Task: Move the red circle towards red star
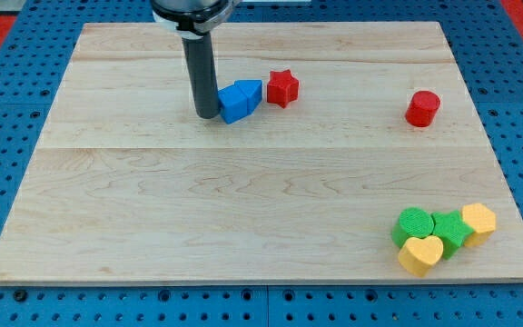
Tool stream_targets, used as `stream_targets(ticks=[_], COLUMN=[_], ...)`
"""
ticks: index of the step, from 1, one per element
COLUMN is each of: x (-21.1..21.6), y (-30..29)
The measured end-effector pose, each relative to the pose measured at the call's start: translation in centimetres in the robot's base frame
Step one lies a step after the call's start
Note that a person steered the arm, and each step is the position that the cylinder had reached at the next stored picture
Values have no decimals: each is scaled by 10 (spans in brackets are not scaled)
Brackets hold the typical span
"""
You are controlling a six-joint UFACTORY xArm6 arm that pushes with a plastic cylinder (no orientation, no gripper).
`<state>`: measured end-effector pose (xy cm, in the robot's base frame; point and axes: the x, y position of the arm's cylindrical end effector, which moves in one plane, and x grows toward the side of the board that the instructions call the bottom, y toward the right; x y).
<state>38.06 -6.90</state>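
Your red circle (422,108) sits alone near the view's right edge, well apart from the red star (282,87), which rests just right of two blue blocks (239,99). The circle looks a light, rigid little cylinder likely to slide easily on the smooth wooden board (243,209); being round, it may roll off a glancing push, so meet it squarely on its right side, in line with the star. There is no claw here, only a bare rod holding nothing. The rod stands upright, my tip (207,115) touching or just beside the blue blocks' left, far from the circle.
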Motion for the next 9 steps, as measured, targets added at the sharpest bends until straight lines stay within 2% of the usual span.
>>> stream_targets(ticks=[1, 2, 3, 5, 6, 8, 9], x=[20, 59, 38, 39, 8, 32, 4], y=[12, 68, 162, 341, 361, 308, 308])
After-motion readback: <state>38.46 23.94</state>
